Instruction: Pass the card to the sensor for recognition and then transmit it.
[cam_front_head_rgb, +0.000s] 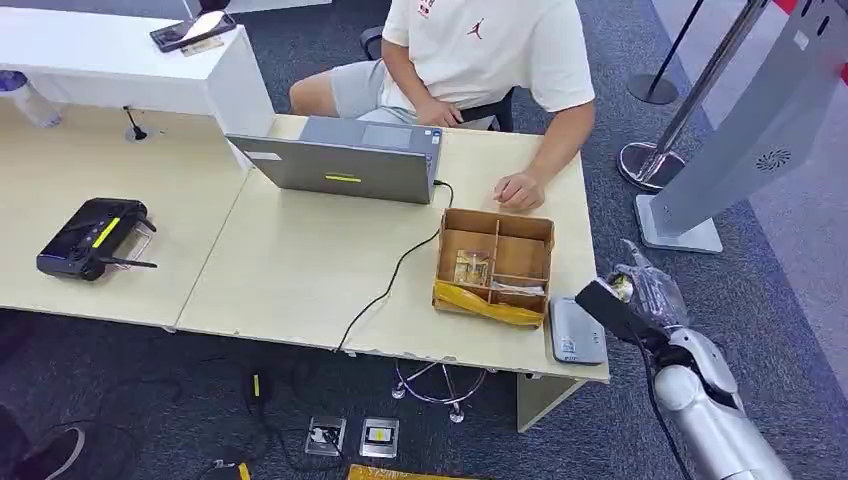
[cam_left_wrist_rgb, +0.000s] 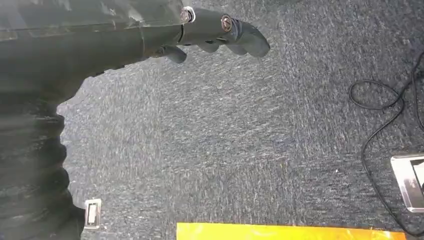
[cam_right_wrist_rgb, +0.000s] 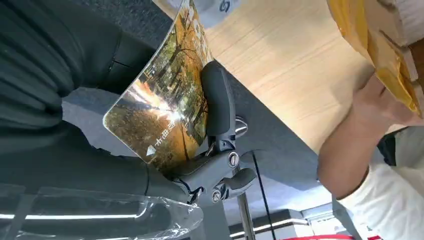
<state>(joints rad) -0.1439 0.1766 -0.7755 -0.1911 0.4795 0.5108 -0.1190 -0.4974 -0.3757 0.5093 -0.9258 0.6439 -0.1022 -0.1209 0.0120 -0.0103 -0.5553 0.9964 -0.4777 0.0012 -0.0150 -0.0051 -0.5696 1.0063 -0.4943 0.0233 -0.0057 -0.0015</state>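
Beside the sensor (cam_front_head_rgb: 577, 331), right hand (cam_front_head_rgb: 640, 305) fingers (cam_right_wrist_rgb: 216, 102) pinch the card (cam_right_wrist_rgb: 160, 107), seemingly tilted.

Beside the pale wooden table (cam_front_head_rgb: 300, 270), the silver rounded right arm (cam_front_head_rgb: 705, 415) carries a black cable, clear plastic wrap and a dark-fingered right hand (cam_front_head_rgb: 625, 305) with bare screws.

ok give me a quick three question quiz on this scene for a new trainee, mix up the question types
1. True or false: the right hand holds a card printed with an autumn tree scene.
2. Where is the grey sensor?
A. on the floor
B. at the table's front right corner, beside the cardboard box
C. on the laptop
3. Fill in: the left hand hangs over the ____ and holds nothing.

Key: 1 true; 2 B; 3 carpet.
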